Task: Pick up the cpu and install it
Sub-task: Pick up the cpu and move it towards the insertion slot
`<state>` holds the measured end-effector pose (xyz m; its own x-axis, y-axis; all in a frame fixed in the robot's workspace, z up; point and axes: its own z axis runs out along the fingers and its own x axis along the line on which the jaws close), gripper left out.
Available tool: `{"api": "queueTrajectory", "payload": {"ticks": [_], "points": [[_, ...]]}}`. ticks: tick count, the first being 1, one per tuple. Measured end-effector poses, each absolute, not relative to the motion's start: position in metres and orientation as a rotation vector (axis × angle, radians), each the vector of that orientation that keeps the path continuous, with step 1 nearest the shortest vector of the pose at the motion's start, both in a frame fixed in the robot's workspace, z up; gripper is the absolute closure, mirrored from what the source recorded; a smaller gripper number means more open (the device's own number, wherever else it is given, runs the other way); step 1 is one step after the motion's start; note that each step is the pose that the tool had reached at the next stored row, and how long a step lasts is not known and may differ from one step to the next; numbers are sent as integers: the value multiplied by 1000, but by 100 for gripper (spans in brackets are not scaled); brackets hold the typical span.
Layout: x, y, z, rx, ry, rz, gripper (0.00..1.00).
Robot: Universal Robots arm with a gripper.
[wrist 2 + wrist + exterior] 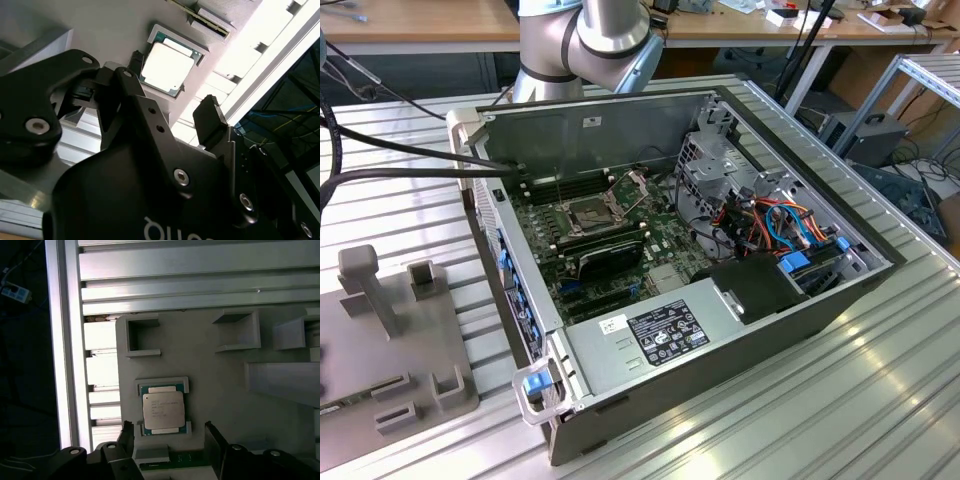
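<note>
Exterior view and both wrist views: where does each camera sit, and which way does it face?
Exterior view: off the arm, angled down into the open grey computer case; the silver robot arm shows beyond it.
First wrist view: on the arm, facing the small silver-topped square cpu in its grey fixture tray; the open black gripper shows.
Second wrist view: on the arm, oblique, close behind the gripper.
Both wrist views share the cpu and gripper.

print on cpu (pixel 163 411), case label (pixel 666 330), none legible
</note>
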<state>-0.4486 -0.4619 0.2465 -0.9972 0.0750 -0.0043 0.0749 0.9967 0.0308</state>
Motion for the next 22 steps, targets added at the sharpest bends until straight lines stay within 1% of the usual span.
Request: {"api": "queueTrajectory", "payload": {"ticks": [13, 22], "points": [[-448, -461, 223, 118, 3134, 48, 33], [-448, -459, 214, 117, 3134, 48, 33]]}}
